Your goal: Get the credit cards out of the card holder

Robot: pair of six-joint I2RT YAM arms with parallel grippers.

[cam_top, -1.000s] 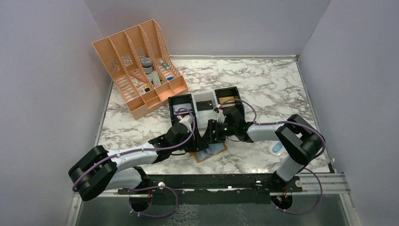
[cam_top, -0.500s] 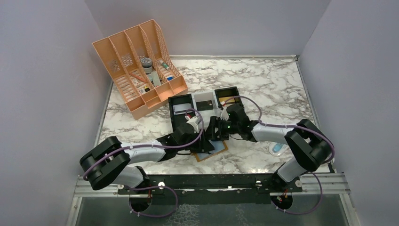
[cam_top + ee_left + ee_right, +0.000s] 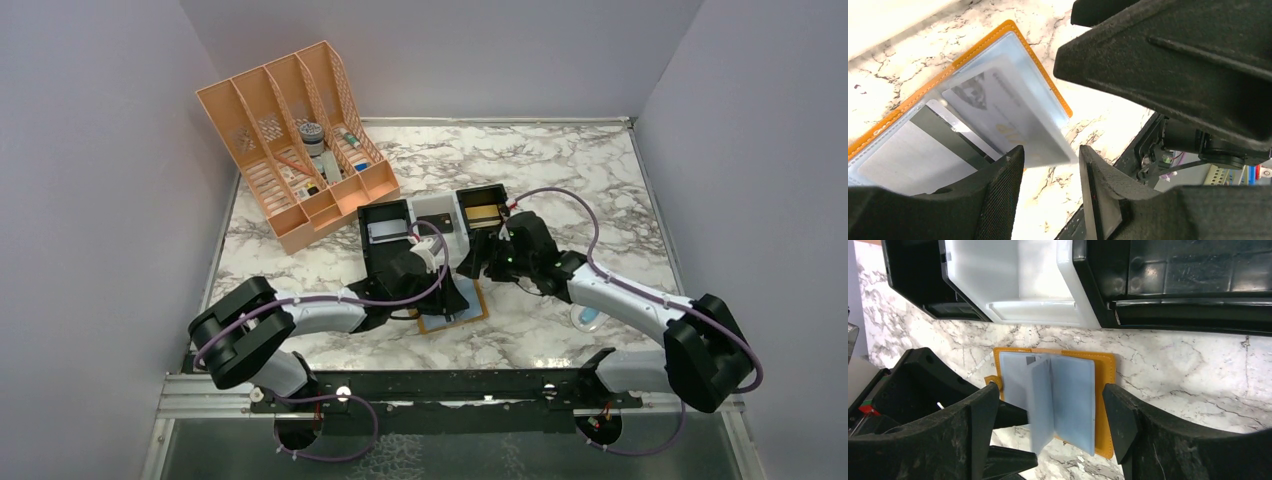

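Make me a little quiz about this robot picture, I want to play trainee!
1. True or false: the card holder lies open on the table.
2. What colour is the file rack at the back left? A peach-orange, B green, C blue.
3. Fill in: the right fingers are ___ (open or shut).
Key: 1 true; 2 A; 3 open.
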